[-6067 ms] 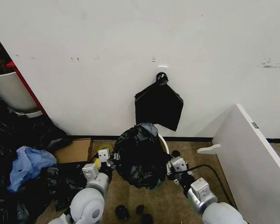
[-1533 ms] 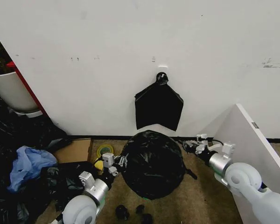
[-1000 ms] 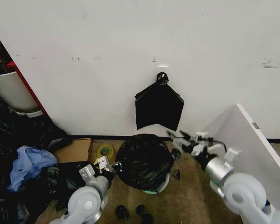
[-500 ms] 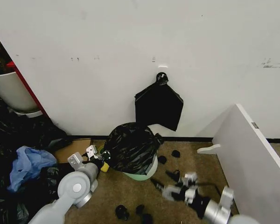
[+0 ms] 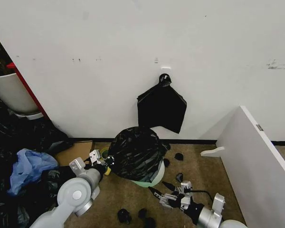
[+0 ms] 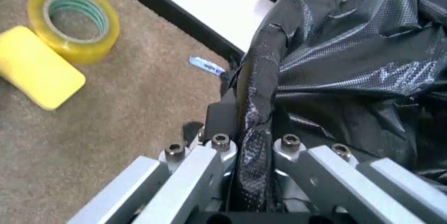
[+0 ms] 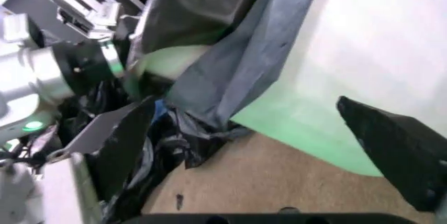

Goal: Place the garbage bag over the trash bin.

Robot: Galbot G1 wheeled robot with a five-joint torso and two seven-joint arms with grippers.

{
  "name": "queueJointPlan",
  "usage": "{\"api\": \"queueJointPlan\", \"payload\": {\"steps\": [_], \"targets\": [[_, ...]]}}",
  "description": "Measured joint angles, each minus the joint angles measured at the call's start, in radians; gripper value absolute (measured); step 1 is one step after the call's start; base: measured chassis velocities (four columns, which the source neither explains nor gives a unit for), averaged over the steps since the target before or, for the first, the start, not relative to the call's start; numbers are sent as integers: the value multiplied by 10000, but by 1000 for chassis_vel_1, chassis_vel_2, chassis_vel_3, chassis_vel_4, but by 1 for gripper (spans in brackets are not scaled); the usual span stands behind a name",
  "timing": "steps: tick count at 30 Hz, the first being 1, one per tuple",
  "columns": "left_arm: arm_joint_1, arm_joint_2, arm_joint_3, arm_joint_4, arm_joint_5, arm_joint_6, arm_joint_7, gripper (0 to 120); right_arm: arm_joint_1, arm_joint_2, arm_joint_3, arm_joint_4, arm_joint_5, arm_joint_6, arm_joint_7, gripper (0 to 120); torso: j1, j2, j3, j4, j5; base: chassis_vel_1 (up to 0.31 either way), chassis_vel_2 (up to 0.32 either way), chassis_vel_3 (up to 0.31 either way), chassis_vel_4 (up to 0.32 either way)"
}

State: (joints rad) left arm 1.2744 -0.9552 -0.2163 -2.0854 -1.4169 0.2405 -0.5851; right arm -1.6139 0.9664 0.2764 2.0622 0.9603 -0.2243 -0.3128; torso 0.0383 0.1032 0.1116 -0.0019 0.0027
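Observation:
The glossy black garbage bag (image 5: 134, 153) is draped over the trash bin (image 5: 152, 179), whose pale green lower part peeks out beneath it. At the bag's left side my left gripper (image 5: 103, 161) is shut on a fold of the bag's edge (image 6: 253, 130); the left wrist view shows the plastic pinched between the fingers (image 6: 209, 156). My right gripper (image 5: 164, 194) hovers low over the carpet in front of the bin, open and holding nothing. In the right wrist view its dark fingers (image 7: 122, 145) stand wide apart, facing the bin's green wall (image 7: 307, 119) and the bag's hanging hem (image 7: 231, 72).
A knotted flat black bag bundle (image 5: 161, 109) hangs on the wall behind the bin. A white board (image 5: 256, 161) leans at the right. Dark bags with blue plastic (image 5: 26, 171) pile up at the left. A yellow tape roll (image 6: 73, 20) and yellow sponge (image 6: 38, 69) lie near my left gripper.
The bag has come down from a loose wide mound to sit closer around the bin. My right arm swung from the bin's far right side to the floor in front. The left gripper kept its grip.

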Motion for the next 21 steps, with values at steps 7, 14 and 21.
{"api": "queueJointPlan", "payload": {"steps": [7, 14, 21], "targets": [[31, -18, -13, -29, 64, 21, 55, 3, 66, -6, -152, -192, -64, -30, -18, 70, 0, 0, 0, -2, 0, 0, 0, 0, 0], [55, -61, 60, 18, 206, 37, 186, 3, 168, 26, -252, -195, -61, -32, -26, 45, 0, 0, 0, -1, 0, 0, 0, 0, 0], [60, -61, 88, 36, 219, 41, 209, 3, 157, 59, -248, -195, -97, -39, -96, 20, 0, 0, 0, -1, 0, 0, 0, 0, 0]]}}
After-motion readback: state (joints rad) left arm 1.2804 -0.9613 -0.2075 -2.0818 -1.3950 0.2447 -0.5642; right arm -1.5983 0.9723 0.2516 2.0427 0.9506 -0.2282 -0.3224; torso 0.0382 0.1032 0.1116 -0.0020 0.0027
